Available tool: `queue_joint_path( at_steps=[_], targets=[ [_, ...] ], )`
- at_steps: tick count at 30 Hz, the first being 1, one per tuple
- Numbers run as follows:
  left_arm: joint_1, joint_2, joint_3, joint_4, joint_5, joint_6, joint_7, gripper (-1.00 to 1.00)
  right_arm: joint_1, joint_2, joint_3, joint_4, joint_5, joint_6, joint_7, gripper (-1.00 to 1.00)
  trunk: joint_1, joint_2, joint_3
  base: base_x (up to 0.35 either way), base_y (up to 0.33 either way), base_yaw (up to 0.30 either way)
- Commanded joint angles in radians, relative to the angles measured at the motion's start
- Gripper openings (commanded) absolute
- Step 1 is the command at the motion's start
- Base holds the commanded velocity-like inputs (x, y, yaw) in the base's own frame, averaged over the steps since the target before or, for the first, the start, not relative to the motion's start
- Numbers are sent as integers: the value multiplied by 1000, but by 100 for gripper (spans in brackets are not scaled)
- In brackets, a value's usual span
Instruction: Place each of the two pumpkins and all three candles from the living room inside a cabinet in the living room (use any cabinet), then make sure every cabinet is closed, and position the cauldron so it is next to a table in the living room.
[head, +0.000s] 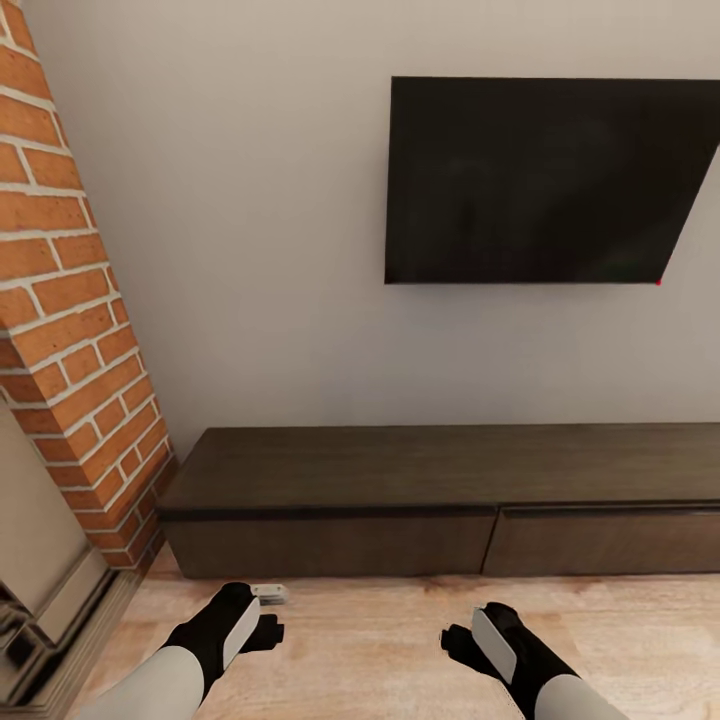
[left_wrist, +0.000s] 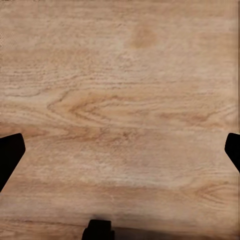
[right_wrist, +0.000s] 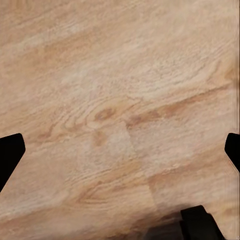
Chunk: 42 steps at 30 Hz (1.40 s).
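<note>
A red brick fireplace column (head: 60, 330) stands far left. The left gripper (left_wrist: 120, 150) hangs low over the pale wood plank floor (head: 380, 640), fingers apart and empty; beyond, the long dark brown wood cabinet (head: 330, 545) sits shut, drawers flush. The right gripper (right_wrist: 120, 150) likewise hangs empty, fingers apart, likely tucked for driving. A black wall-mounted television (head: 540, 180) hangs far right.

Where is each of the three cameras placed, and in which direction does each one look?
Head view: on the robot's head, looking forward and down at the long dark brown wood cabinet below a black wall screen; both arms show, left gripper and right gripper.
Left wrist view: on the left arm, facing the light wooden floor; dark fingers at the edges.
Right wrist view: on the right arm, facing the same floor; fingers likewise apart.
Both wrist views share the floor.
</note>
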Motion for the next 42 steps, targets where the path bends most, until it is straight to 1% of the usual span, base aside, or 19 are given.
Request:
queue_joint_path(
  at_steps=[1,3,5,7,19,31,34,35,36,37,39,40,42],
  targets=[
    [0,0,0,0,0,0,0,100,0,-13,-1,12,-5,-14,3,100,-4,7,3,0,0,0],
    [0,0,0,0,0,0,0,100,0,-18,-1,21,-8,-37,6,100,-12,21,9,0,0,0],
    [0,-1,0,0,-1,-1,1,100,0,-17,0,30,-9,-62,6,100,-19,35,16,0,0,0],
    [0,-1,0,0,-1,-2,1,100,0,-16,1,33,-9,-72,7,100,-27,49,22,0,0,0],
    [0,-2,0,0,-2,-12,1,100,0,-16,0,40,-9,-76,8,100,-73,133,60,0,0,0],
    [0,-2,0,0,-3,-21,1,100,0,-11,1,74,-7,-85,16,100,-119,217,97,0,0,0],
    [0,-2,0,0,-3,-20,1,100,0,-9,2,108,-9,-125,17,100,-130,238,107,0,0,0],
    [0,-2,0,0,-3,-20,1,100,0,-6,2,126,-9,-154,18,100,-134,245,110,0,0,0],
    [0,-2,0,0,-3,-20,1,100,0,4,2,146,-9,-188,18,100,-138,252,113,0,0,0],
    [0,-2,0,0,-3,-20,1,100,0,12,2,157,-9,-206,18,100,-142,259,116,0,0,0],
    [0,-2,0,0,-3,-19,1,100,0,38,1,198,-9,-276,18,100,-150,273,122,0,0,0],
    [0,-2,0,0,-3,-19,1,100,0,45,1,220,-9,-301,19,100,-153,280,124,0,0,0],
    [0,-2,0,0,-3,-19,1,100,0,53,1,255,-9,-325,18,100,-161,294,129,0,0,0]
  ],
)
